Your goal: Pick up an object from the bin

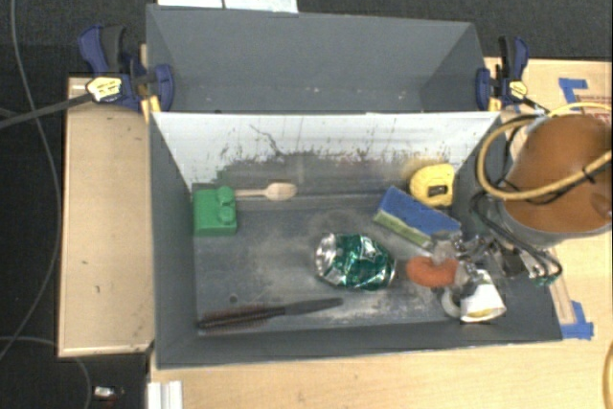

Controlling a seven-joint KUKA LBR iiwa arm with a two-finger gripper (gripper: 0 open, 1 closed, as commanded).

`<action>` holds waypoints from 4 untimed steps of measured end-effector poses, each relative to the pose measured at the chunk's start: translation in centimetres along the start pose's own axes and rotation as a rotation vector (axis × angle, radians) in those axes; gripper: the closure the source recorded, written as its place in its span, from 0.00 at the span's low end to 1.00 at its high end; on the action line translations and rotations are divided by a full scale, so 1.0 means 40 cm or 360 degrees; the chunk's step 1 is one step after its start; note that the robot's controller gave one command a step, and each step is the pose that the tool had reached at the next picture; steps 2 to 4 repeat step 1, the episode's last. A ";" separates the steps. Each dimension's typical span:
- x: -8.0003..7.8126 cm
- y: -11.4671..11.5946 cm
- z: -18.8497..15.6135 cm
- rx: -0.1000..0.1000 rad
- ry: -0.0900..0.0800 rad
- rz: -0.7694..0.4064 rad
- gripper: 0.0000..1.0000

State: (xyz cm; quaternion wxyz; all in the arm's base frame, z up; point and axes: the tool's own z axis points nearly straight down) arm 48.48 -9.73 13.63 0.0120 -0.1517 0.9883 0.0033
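Where the near wall of the grey metal bin (172, 244) meets its floor, a long dark tool (268, 311), slim like a pen or a handled blade, lies lengthwise across the left half. To the right, in the near right corner, sits a small white object (477, 304), rounded and too unclear to identify. The gripper (466, 268) hangs low just behind that white object, at the end of an arm that reaches in from the right. Whether it is clenched or released is not clear from this view. An orange-red lump (429, 272), smooth and rounded, lies on the floor just to the left of the gripper, touching it or nearly so, and it cannot be made out whether the gripper has hold of it. Left of the lump, near the middle of the floor, rests a crushed can (354, 261) in green and silver, its print too crumpled to read. Farther back, a blue sponge (414, 215) with a green and yellow edge lies at a slant, and behind it a yellow tape measure (433, 184) sits against the far wall. Along the far left side stands a green block (215, 211), with a pale wooden spoon (270, 193) just to its right. Above the right rim, the arm's orange cover (565, 177) is looped by dark and yellow cables.
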 end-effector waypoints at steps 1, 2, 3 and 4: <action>-0.037 -0.062 -0.182 0.0006 -0.0012 0.0052 1.00; -0.037 -0.062 -0.182 0.0006 -0.0012 0.0052 1.00; -0.037 -0.062 -0.182 0.0006 -0.0012 0.0052 1.00; -0.037 -0.062 -0.182 0.0006 -0.0012 0.0052 1.00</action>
